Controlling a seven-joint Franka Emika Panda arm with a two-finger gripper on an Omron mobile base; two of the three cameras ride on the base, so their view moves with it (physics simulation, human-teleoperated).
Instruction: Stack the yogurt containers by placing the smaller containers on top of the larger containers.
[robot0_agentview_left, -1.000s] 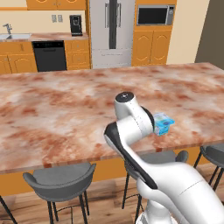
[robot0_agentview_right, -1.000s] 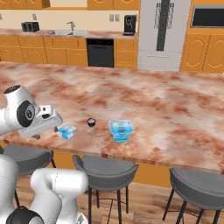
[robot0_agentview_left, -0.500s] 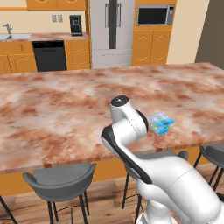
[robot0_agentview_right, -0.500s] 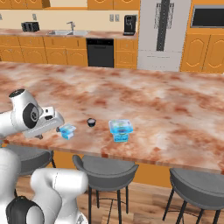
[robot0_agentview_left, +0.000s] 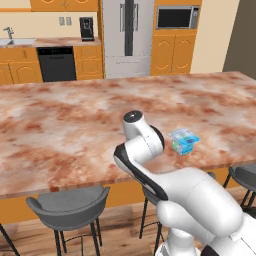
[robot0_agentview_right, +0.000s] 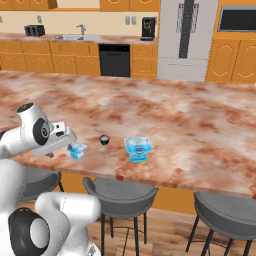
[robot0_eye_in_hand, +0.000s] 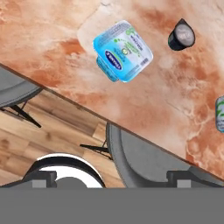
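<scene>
Three yogurts on counter (robot0_agentview_right: 190, 125) | small blue pack (robot0_eye_in_hand: 123, 51), dark cup (robot0_eye_in_hand: 181, 36), big pack (robot0_agentview_right: 137, 148) apart | gripper (robot0_agentview_right: 59, 141): cannot tell if apart

Three yogurt containers (robot0_agentview_right: 137, 148), unstacked, apart.

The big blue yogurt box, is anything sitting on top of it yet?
No. The big blue yogurt box has only its own lid on top. The small box and the tiny dark cup sit apart on the counter.
</scene>
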